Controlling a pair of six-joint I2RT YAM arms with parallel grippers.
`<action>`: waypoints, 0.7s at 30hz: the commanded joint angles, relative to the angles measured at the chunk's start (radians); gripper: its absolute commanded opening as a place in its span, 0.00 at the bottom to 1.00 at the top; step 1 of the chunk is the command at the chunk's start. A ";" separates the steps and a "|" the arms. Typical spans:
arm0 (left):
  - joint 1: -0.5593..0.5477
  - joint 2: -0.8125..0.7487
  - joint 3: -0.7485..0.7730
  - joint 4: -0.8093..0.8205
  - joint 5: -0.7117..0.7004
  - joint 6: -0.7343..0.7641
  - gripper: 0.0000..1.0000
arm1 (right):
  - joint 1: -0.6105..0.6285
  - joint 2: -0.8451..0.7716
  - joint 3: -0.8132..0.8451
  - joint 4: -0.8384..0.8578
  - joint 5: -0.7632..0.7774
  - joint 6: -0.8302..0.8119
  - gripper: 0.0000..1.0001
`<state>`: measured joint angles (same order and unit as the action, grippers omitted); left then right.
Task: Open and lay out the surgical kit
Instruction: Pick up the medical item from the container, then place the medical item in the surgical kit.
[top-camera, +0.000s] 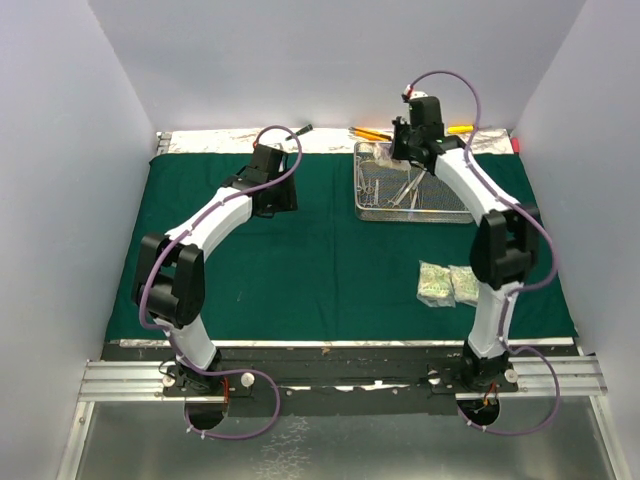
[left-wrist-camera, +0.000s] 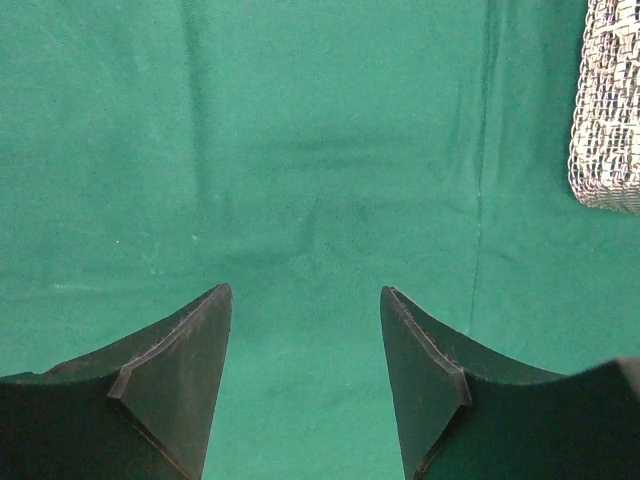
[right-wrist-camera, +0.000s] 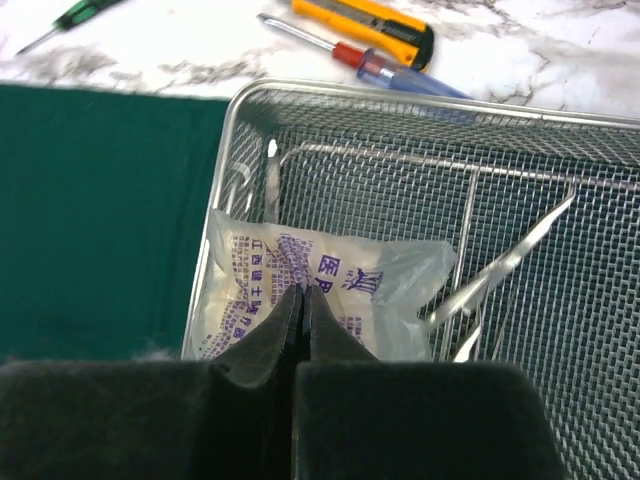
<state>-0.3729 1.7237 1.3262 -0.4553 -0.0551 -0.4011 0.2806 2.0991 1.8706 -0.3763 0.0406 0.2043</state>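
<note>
The dark green cloth (top-camera: 320, 260) lies spread flat. The silver wire-mesh tray (top-camera: 358, 185) stands on its far right part, with steel clamps and tweezers (right-wrist-camera: 500, 270) inside. My right gripper (right-wrist-camera: 304, 292) is shut on a clear packet (right-wrist-camera: 370, 290) with purple print, pinching its bunched top in the tray's left end (right-wrist-camera: 420, 95); in the top view it (top-camera: 403, 150) hangs over the tray. Two more clear packets (top-camera: 434, 283) (top-camera: 466, 284) lie on the cloth near the right arm. My left gripper (left-wrist-camera: 305, 295) is open and empty above bare cloth (left-wrist-camera: 320, 150), left of the tray's corner (left-wrist-camera: 608, 110).
Behind the tray, on the marbled strip off the cloth, lie a yellow utility knife (right-wrist-camera: 365, 20), a red-and-blue screwdriver (right-wrist-camera: 380, 65) and a green-handled screwdriver (right-wrist-camera: 70, 18). Pale walls close in the table on the left, right and back.
</note>
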 joint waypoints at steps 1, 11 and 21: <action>0.003 -0.058 0.009 -0.003 0.011 0.014 0.63 | 0.014 -0.197 -0.205 -0.047 -0.163 -0.117 0.01; 0.004 -0.061 -0.009 0.004 0.036 0.012 0.63 | 0.174 -0.490 -0.589 -0.201 -0.120 0.010 0.01; 0.003 -0.069 -0.028 0.010 0.041 0.003 0.63 | 0.269 -0.581 -0.686 -0.537 0.342 0.785 0.01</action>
<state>-0.3729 1.6886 1.3178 -0.4522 -0.0338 -0.3985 0.5625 1.5780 1.1973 -0.7109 0.1165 0.5461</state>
